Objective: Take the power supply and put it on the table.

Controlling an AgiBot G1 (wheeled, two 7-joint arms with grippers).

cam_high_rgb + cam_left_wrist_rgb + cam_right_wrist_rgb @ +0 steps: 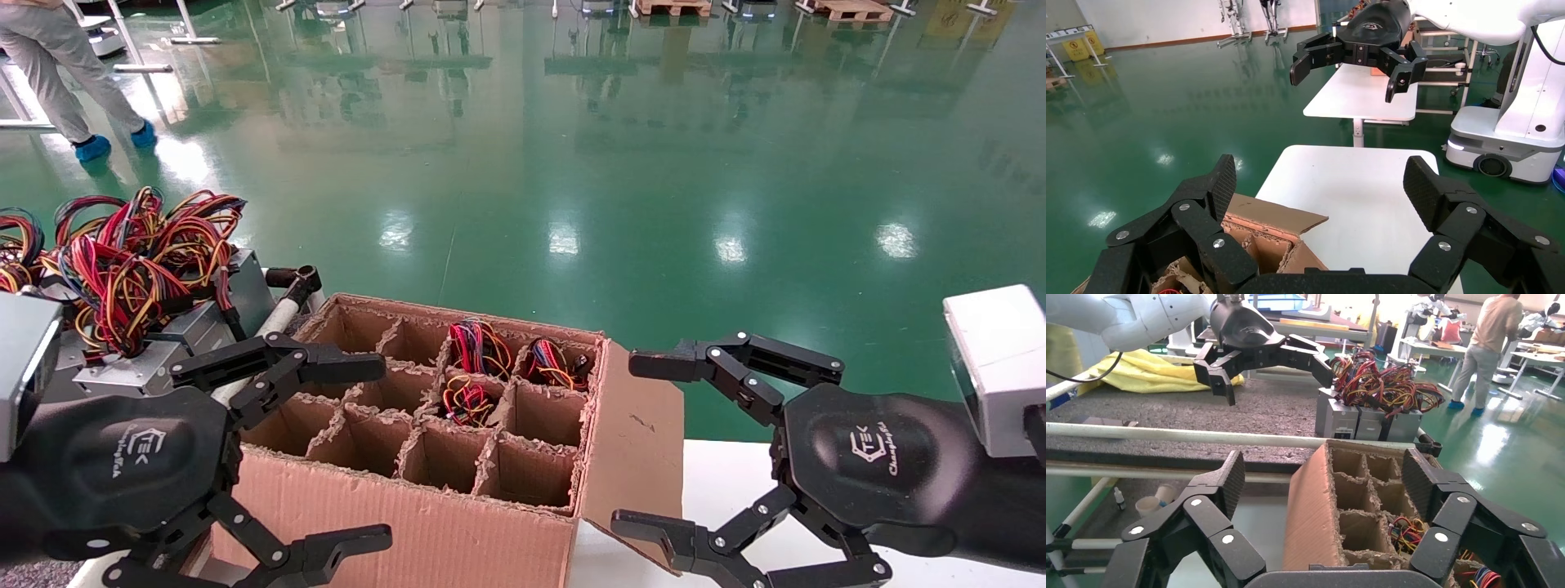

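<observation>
Hovering empty on either side of the carton [458,457], both grippers stand with jaws spread wide and nothing between them. The left gripper [327,449] hangs over the carton's left edge, near the white rail [1187,437] of the bench [1168,407]; the right gripper [645,441] hangs just beyond the carton's open right flap, above the white tabletop [1352,196]. Three cells in the far right part of the divider grid hold a power supply each, seen only as bundles of red, yellow and black wires [478,347]; the other cells appear empty. Several supplies already stand on the dark speckled bench beside the carton, their wires [139,253] piled above grey cases [1343,419].

Step in hand, as judged: the approach before a pick, with neither gripper yet committed to a cell. The next move calls for bringing one gripper over a filled cell, lowering it between the cardboard dividers, and closing on the unit. The wires may snag on the dividers during lifting. The unit then has to clear the carton rim and the rail before being set beside the others.
</observation>
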